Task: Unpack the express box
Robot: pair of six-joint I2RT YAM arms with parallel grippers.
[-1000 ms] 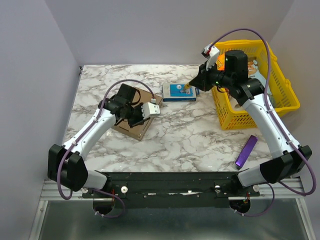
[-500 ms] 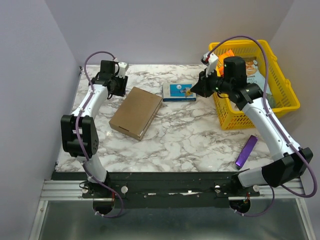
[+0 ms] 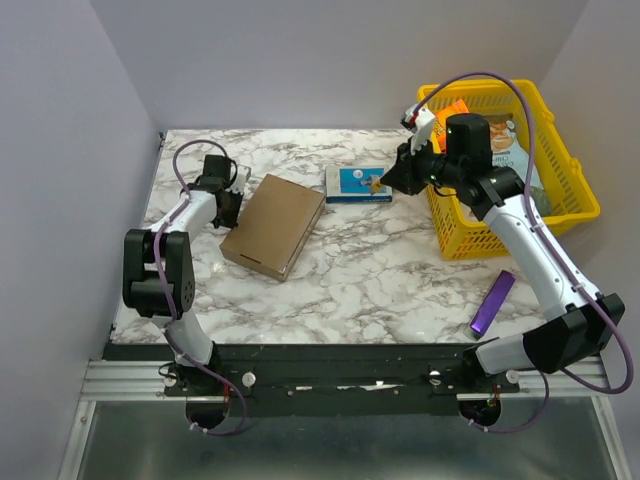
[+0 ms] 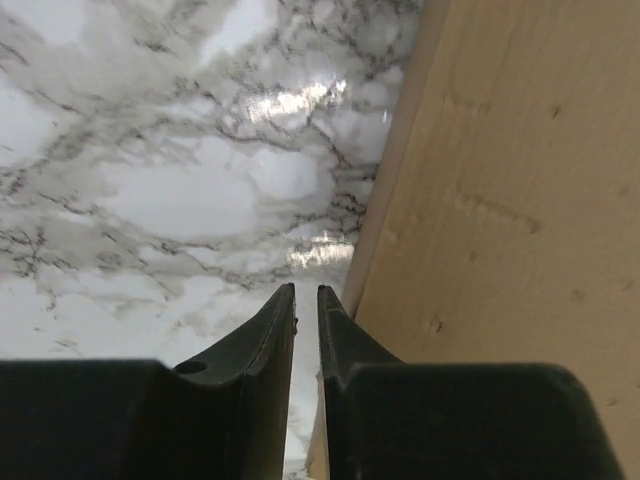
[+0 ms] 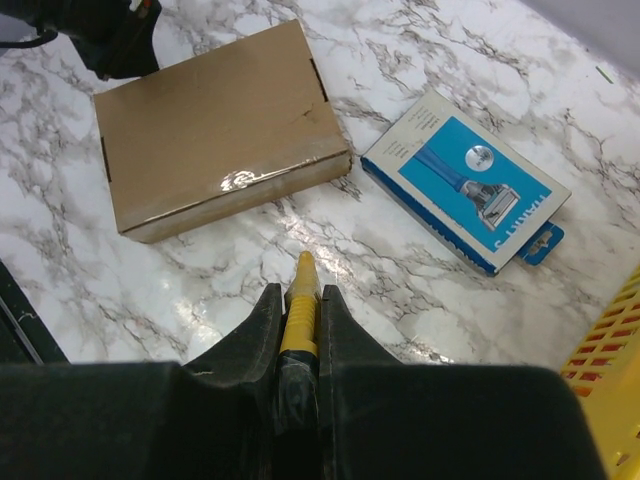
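Leftward, unlabelled express box [image 3: 272, 226]; left pincer [image 4: 306, 300] (nearly pressed together, empty) beside its long edge. Right pincer [image 5: 300, 292] pinches yellow tool [image 5: 303, 268] above open bench [image 3: 380, 270]; blue box [image 3: 358, 183] print illegible.

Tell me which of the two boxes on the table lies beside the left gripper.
The brown cardboard express box, the larger one; the left gripper sits at its edge. The smaller blue box lies nearer the right gripper.

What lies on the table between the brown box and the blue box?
Nothing. Only bare marble table lies between the brown box and the blue box. The right wrist view shows this clearly.
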